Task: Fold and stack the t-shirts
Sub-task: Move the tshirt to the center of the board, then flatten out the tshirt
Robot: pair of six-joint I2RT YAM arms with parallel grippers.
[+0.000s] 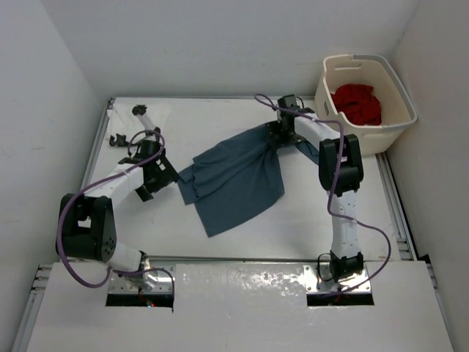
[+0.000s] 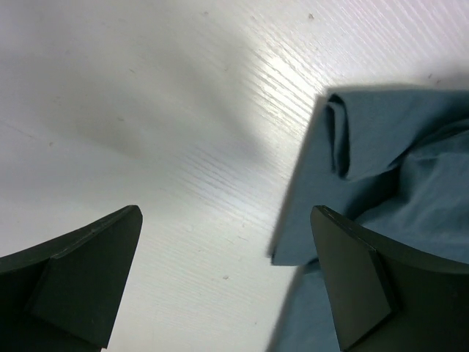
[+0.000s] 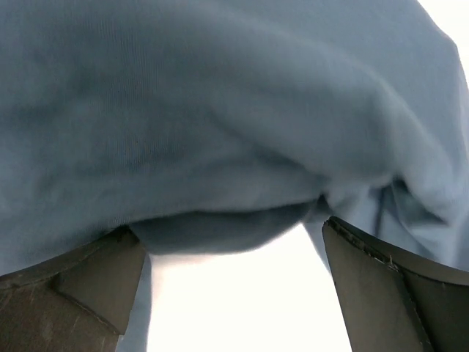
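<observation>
At the centre of the table [image 1: 308,220], the blue shirt [image 1: 234,180] lies spread open, rumpled, with its long axis running from near left to far right. Its far right corner is drawn up into a bunch.

1. Left gripper [image 1: 156,176]: located just beside the left edge of the blue shirt, low over the table. In the left wrist view the fingers [image 2: 80,282] stand wide apart. Bare table shows between them. A folded shirt edge lies beside the right-hand finger and passes behind it. Nothing is gripped.

2. Right gripper [image 1: 277,134]: located at the bunched far right corner of the blue shirt. In the right wrist view the fingers [image 3: 388,293] stand wide apart. Cloth fills the view above them, and a sagging fold hangs across the far end of the gap. The fingers are not pressed on the cloth.

3. Basket [image 1: 399,103]: located at the far right corner of the table, to the right of the right gripper. The red shirt [image 1: 359,104] lies crumpled inside it, well apart from the blue shirt.
</observation>
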